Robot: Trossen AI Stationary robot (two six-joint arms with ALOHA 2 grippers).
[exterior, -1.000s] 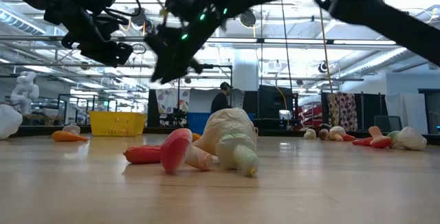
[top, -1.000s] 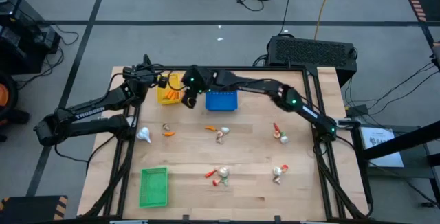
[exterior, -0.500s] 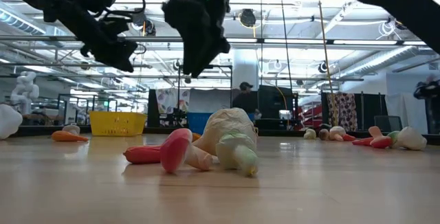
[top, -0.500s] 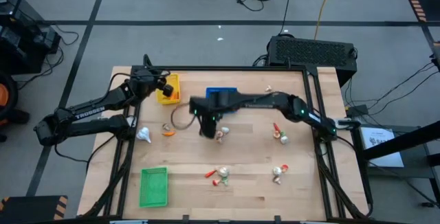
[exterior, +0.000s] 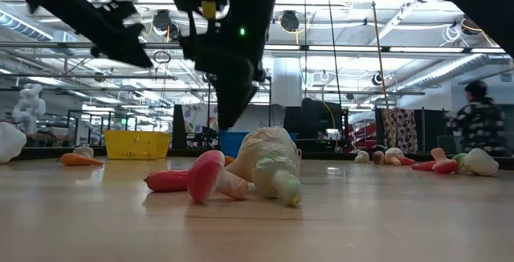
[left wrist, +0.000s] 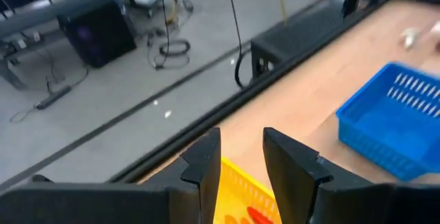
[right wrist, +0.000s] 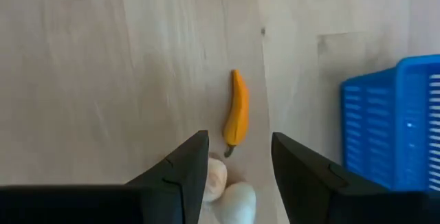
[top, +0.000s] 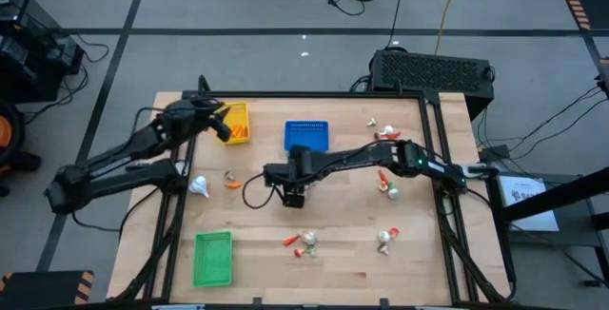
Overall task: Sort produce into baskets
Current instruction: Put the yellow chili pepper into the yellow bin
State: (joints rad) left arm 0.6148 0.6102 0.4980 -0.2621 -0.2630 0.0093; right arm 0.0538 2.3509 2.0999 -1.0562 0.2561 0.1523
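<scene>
I see the table (top: 343, 253) carrying three baskets. The green basket (top: 213, 258) sits well apart from both hands, near the front left corner. The blue basket (top: 306, 135) lies just beyond my right hand (right wrist: 238, 157), toward the far edge. The yellow basket (top: 234, 123) lies directly beneath my left hand (left wrist: 240, 157) and holds orange pieces.

My right hand hangs over the table's middle with its fingers parted and nothing between them. In its wrist view a yellow-orange chili pepper lies on the wood just ahead of the fingertips, with pale bulbs (right wrist: 227, 191) showing in the gap below it.

My left hand hovers above the yellow basket's edge, fingers slightly parted, holding nothing.

Further produce lies well apart from both hands: a white bulb (top: 199, 187) at the left side, a cluster (top: 304, 242) near the front, and pieces (top: 386, 184) at the right.
</scene>
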